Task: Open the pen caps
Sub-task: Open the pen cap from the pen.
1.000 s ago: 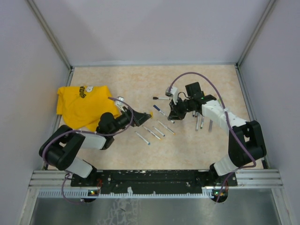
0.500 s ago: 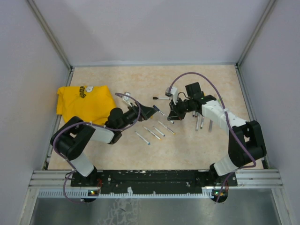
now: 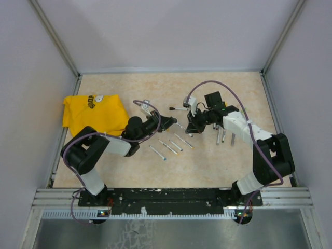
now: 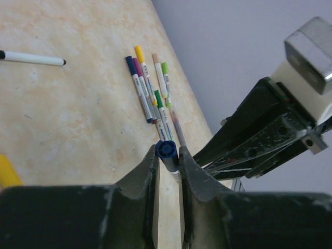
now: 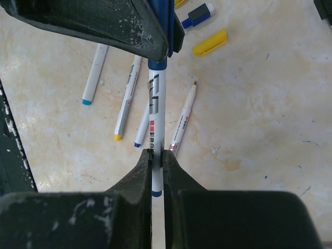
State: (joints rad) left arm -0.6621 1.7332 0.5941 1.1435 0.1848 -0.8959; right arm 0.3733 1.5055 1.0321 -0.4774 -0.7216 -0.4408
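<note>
The left gripper [image 4: 167, 153] had its fingers drawn in narrow, pinching the blue cap [image 4: 167, 149] end-on. The cap sat on the tip of a white pen [image 5: 155, 104] held over the table [image 3: 135, 88], between the two arms. The right gripper [image 5: 157, 158] was closed tight on that pen's barrel near its other end, and a loose yellow cap [image 5: 209, 42] lay on the table below, near other pens [image 5: 128, 96].
</note>
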